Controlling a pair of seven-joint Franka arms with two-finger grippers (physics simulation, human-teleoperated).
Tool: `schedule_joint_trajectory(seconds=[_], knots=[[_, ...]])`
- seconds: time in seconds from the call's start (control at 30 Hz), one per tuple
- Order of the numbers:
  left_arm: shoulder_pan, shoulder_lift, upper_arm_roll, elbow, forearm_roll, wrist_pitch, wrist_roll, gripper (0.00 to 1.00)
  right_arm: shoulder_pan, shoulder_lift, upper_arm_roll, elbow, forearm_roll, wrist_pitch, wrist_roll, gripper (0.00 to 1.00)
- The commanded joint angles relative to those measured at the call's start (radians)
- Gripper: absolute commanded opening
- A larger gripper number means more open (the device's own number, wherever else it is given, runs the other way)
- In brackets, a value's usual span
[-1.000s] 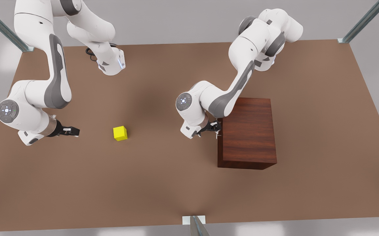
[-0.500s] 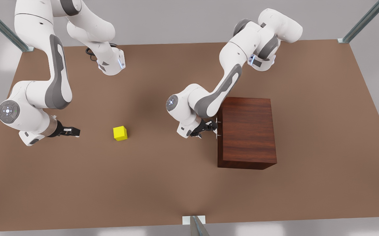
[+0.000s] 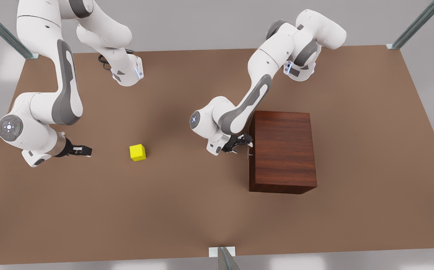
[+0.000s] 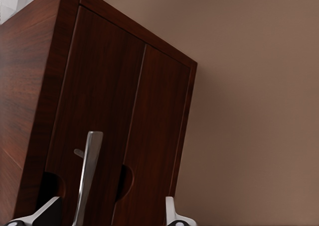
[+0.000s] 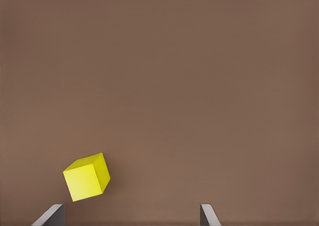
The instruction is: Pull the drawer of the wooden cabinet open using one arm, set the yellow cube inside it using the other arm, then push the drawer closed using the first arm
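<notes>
The wooden cabinet [image 3: 284,150] stands on the table at the front view's right, with its drawer [image 4: 94,111] flush and closed. My left gripper [image 3: 244,144] is at the cabinet's front face. It is open, and the silver bar handle [image 4: 88,171] stands between its fingers [image 4: 46,212] without being clamped. The yellow cube [image 3: 137,152] lies on the bare tabletop at the front view's left. My right gripper [image 3: 85,150] hovers low and open a short way from the cube [image 5: 87,176], which sits ahead of the fingers and off to one side.
The brown table [image 3: 187,210] has metal frame posts at its corners [image 3: 393,46] and a bracket at the near edge [image 3: 221,251]. Both arm bases stand along the far edge. Wide open tabletop lies between the cube and the cabinet.
The left arm's elbow and wrist swung, shifting its gripper slightly along the cabinet front at the handle. The drawer stays closed. The right arm and the cube have not moved.
</notes>
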Motion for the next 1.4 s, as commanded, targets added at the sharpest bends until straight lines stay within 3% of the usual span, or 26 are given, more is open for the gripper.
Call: schedule_joint_trajectory(seconds=[0.0, 1.37], knots=[[0.000, -0.001, 0.000, -0.001, 0.004, 0.001, -0.049, 1.00, 0.001, -0.002, 0.000, 0.000, 0.001, 0.000, -0.001, 1.00], [0.025, 0.010, -0.037, 0.042, -0.098, 0.164, -0.035, 1.00, 0.001, 0.004, 0.000, 0.000, 0.001, 0.000, 0.001, 1.00]])
